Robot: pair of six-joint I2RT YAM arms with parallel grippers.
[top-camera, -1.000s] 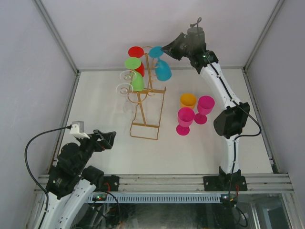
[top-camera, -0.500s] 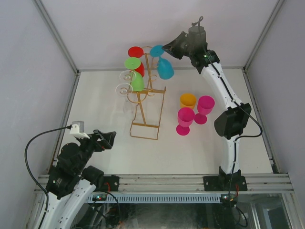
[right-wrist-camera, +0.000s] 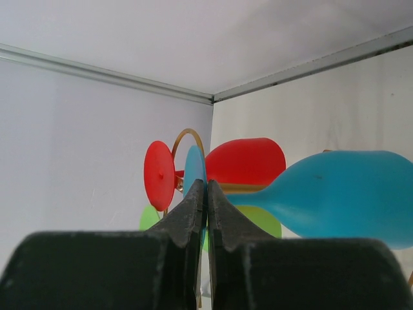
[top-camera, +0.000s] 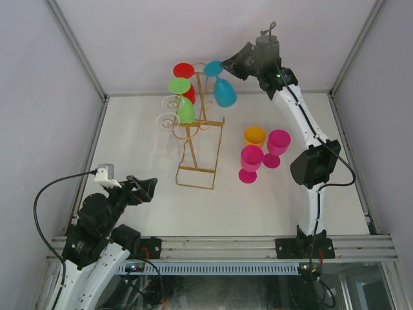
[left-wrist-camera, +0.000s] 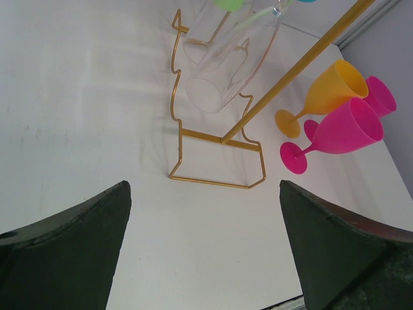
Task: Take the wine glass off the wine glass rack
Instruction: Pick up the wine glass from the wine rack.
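Overhead, right fingers (right-wrist-camera: 201,206) pinch blue wine glass (top-camera: 224,95) beside rack (left-wrist-camera: 213,138) top; left fingers (top-camera: 145,187) spread empty.

We find no text, label, brand, number or sign that we can read in any of these views.
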